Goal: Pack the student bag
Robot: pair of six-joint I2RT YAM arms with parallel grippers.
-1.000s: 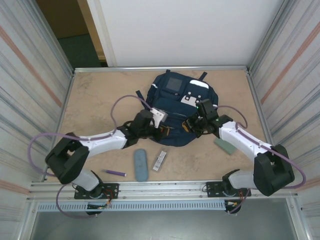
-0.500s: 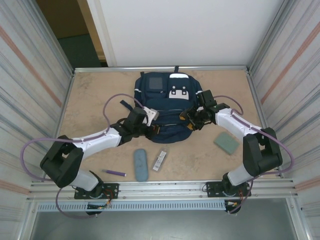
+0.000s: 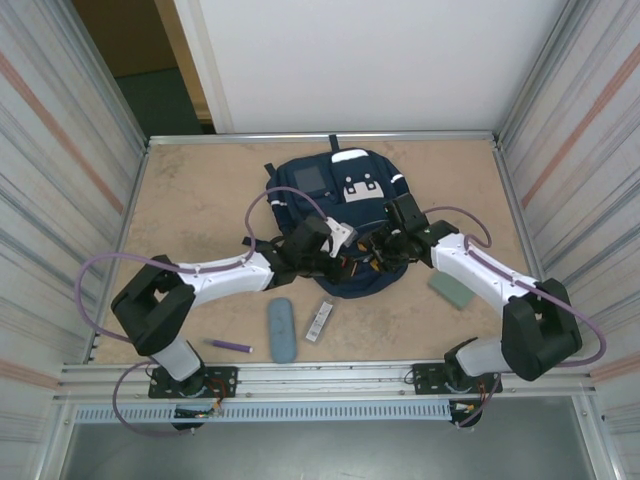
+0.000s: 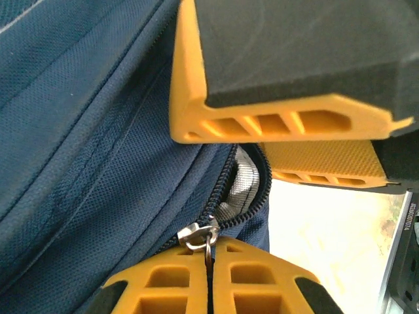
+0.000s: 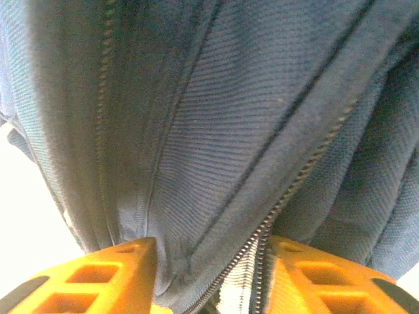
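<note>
Holding the zip: the left gripper (image 4: 209, 278) is pinching the small silver metal zip pull (image 4: 200, 233), with its jaws pressed tight together. I think it is doing this so it can drag the zip open.
Right gripper (image 5: 209, 275): its jaws are standing apart with a thick fold of blue cloth sitting between them. I cannot tell if they are squeezing it. I think it is steadying the cloth so the zip can slide.
Student bag (image 3: 350, 215): the big navy-blue cloth backpack with white stripes and a grey square patch is lying flat on the tan table (image 3: 200, 220). It is lying front side up, under and past both sets of jaws.
Zip mouth (image 4: 241, 180): a small gap is showing grey lining just past the left jaws, between the two grippers.
Pointing: the bag's top is facing away from the jaws and leaning a bit left. Its bottom end is sitting at the jaws.
Long axis: it is running straight out from the jaws.
Waiting things: a blue-grey oval case (image 3: 282, 328), a thin purple pen (image 3: 232, 345) and a green block (image 3: 452, 290) are lying behind the jaws. They are likely waiting to go in.
</note>
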